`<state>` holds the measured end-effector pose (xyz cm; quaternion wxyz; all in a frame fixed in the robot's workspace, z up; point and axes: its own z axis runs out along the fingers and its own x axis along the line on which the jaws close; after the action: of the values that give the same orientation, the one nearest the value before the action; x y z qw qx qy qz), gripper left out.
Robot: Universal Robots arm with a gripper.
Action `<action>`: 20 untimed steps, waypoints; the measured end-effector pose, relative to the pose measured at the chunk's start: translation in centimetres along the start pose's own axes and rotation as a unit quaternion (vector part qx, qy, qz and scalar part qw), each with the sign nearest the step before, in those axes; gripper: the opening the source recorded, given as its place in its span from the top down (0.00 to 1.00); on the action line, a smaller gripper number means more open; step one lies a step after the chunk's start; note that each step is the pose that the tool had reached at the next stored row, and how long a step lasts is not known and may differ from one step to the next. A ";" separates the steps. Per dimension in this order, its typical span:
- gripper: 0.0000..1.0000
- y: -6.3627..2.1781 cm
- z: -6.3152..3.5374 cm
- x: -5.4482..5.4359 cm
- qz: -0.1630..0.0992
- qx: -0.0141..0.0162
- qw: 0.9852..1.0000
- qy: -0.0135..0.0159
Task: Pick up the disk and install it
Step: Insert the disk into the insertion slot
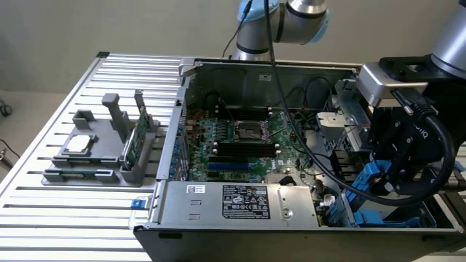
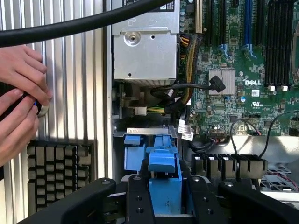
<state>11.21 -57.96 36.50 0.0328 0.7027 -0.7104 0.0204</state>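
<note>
The disk (image 2: 164,165) shows edge-on as a blue plastic carrier with an end tab, standing upright between two black fingers (image 2: 139,200). My gripper (image 2: 164,183) is shut on it and holds it just above the blue drive bay (image 2: 133,150) in a corner of the open computer case. In the exterior view the gripper (image 1: 378,184) hangs at the case's right end. The disk's blue rail (image 1: 369,177) shows under it, above the blue bay (image 1: 386,221). The disk's metal body and label are hidden.
The silver power supply (image 1: 240,202) and green motherboard (image 1: 240,136) fill the case beside the bay, with loose cables (image 2: 187,88) close by. A grey fixture (image 1: 95,164) holds a chip (image 1: 78,144) and green card (image 1: 135,139). A person's hands (image 2: 18,102) rest outside the case wall.
</note>
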 end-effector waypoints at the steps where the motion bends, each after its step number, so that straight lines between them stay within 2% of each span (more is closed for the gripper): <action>1: 0.67 0.00 0.12 0.0 0.000 0.000 1.000 0.001; 13: 0.67 -0.03 1.54 -0.1 -0.001 0.000 1.000 0.011; 20: 0.67 -0.03 1.64 -0.2 0.000 0.000 1.000 0.013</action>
<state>11.21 -57.88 34.84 0.0416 0.7027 -0.7096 0.0294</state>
